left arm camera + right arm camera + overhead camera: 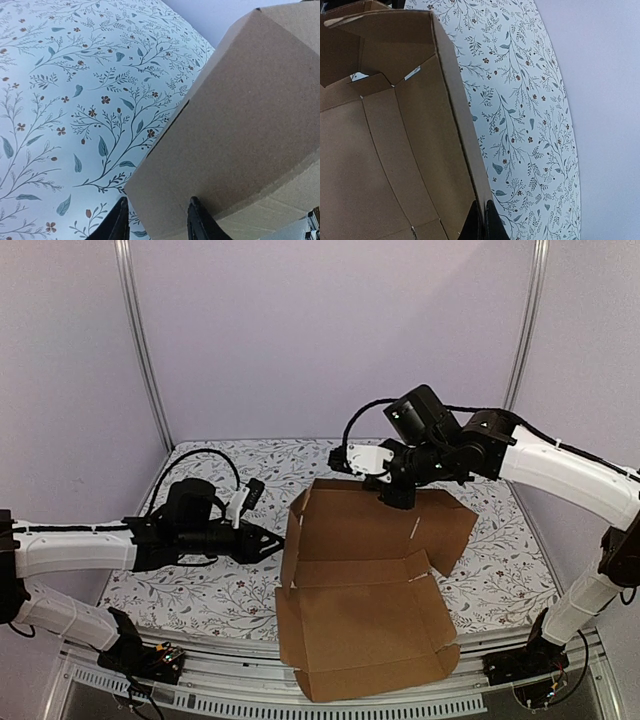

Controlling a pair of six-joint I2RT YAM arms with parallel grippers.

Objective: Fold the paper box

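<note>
Pinching 12 o'clock wall (375, 525) of plain brown die-cut cardboard box (360, 640) in right gripper (482, 222); guiding 9 o'clock flap (296, 530) inward, squarely along its crease, with parted left gripper (157, 210).

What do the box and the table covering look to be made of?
Paper box: looks like plain brown cardboard, matte and unprinted; speckled grain, scored creases and cut slots show. Table cover: pale floral print, matte, probably cloth or vinyl; texture too fine to tell.

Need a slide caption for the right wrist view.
Right gripper pinches the rim of a raised wall of the half-folded paper box over the floral table cover.
</note>
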